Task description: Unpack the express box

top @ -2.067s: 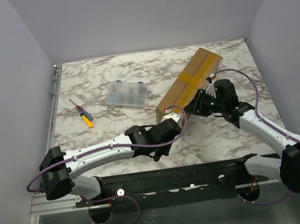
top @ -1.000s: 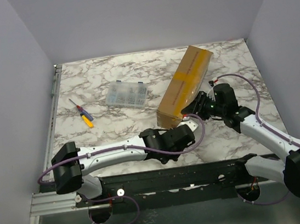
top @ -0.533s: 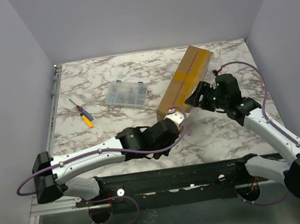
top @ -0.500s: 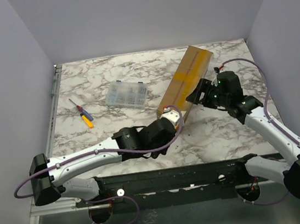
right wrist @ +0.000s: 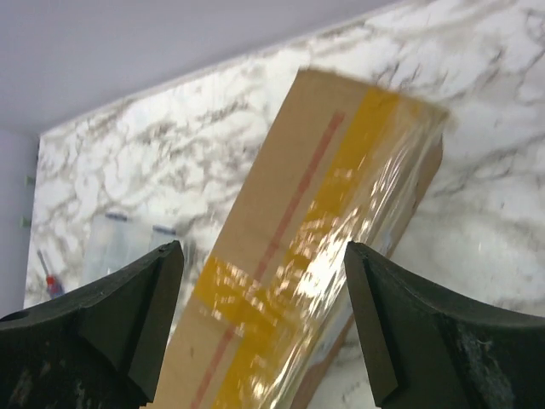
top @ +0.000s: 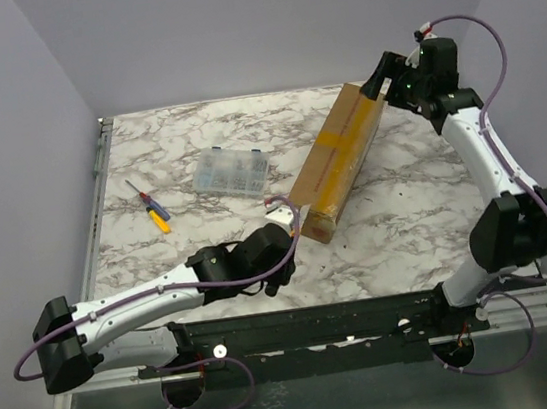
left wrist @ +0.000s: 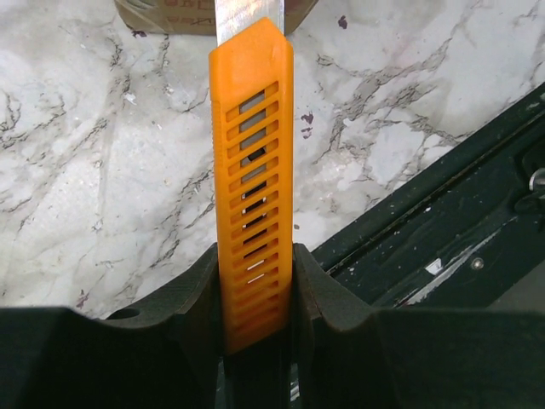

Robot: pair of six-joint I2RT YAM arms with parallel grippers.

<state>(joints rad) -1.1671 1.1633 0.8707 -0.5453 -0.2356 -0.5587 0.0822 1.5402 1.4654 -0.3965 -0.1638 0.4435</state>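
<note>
Express box (top: pixel 340 160) lies diagonally on the marble worktop (top: pixel 174 137), taped face up.
Left gripper (left wrist: pixel 255 273) clamped on orange utility knife (left wrist: pixel 251 170), blade out toward box's near end. Right gripper (right wrist: pixel 262 256) spread wide, empty, raised over far end.

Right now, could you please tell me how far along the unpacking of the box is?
Done: the left jaws are shut on an orange cutter, blade out toward the near end of the box. In hand: the right jaws hang open over its far end, holding nothing. Left: the tape looks uncut and the box closed, so slitting, opening and emptying remain.
</note>
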